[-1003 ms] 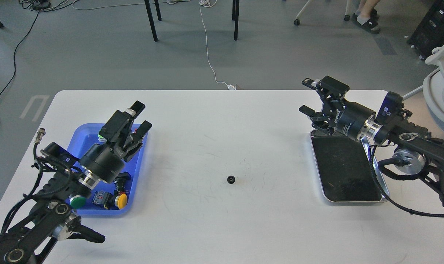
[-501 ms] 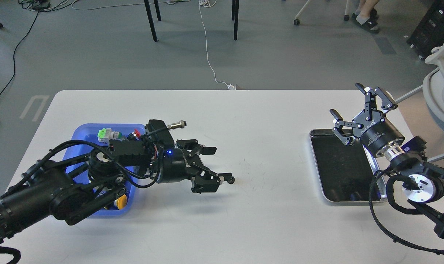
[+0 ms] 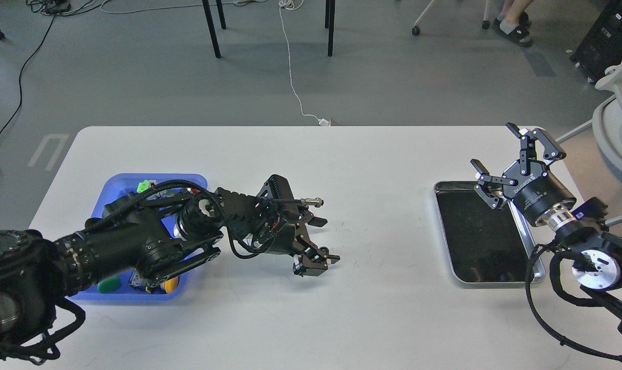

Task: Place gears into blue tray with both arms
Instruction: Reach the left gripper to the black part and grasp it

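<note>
One small black gear (image 3: 323, 251) lies on the white table near the middle. My left arm reaches out low over the table from the blue tray (image 3: 136, 177). Its gripper (image 3: 325, 240) is open, with the gear between the two fingers, close to the nearer one (image 3: 331, 260); I cannot tell whether that finger touches it. The blue tray stands at the left, half hidden by my left arm. My right gripper (image 3: 495, 147) is open and empty, raised above the far right side of the silver tray (image 3: 439, 216).
The blue tray holds push-buttons, among them a green cap (image 3: 108, 284) and a yellow cap (image 3: 171, 284), and a green connector (image 3: 145, 185) at its far end. The silver tray's black inside shows nothing in it. Chair legs and cables are on the floor beyond the table.
My left arm swung from over the blue tray out to the gear and lowered its open fingers around it. My right arm pulled back to the right and turned its gripper upward.
</note>
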